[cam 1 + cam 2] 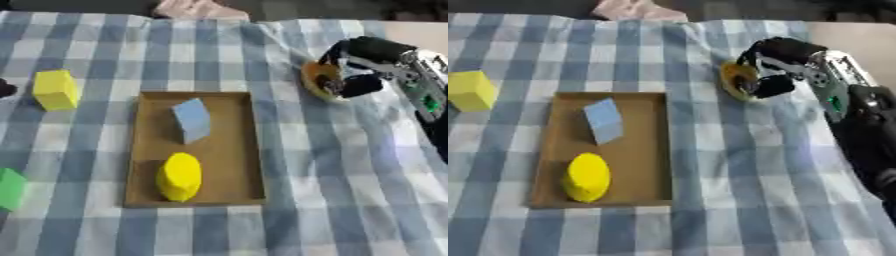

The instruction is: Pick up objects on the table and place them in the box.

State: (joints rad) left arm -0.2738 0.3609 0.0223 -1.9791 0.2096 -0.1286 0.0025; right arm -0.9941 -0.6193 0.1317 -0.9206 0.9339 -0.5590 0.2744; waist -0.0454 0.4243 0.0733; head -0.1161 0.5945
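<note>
A shallow brown box (245, 145) lies in the middle of the checked cloth. Inside it stand a light blue block (192, 119) and a yellow rounded piece (179, 176). My right hand (363, 65) comes in from the right, its fingers curled round an orange-yellow round object (317, 80) just right of the box's far corner. A yellow cube (56, 89) sits left of the box. A green block (10, 188) shows at the left edge. A fingertip of my left hand just shows at the left edge.
That dark fingertip (5, 88) peeks in at the left edge beside the yellow cube. Pink cloth (197, 10) lies at the table's far edge. Bare table surface (420, 32) shows at the upper right beyond the cloth.
</note>
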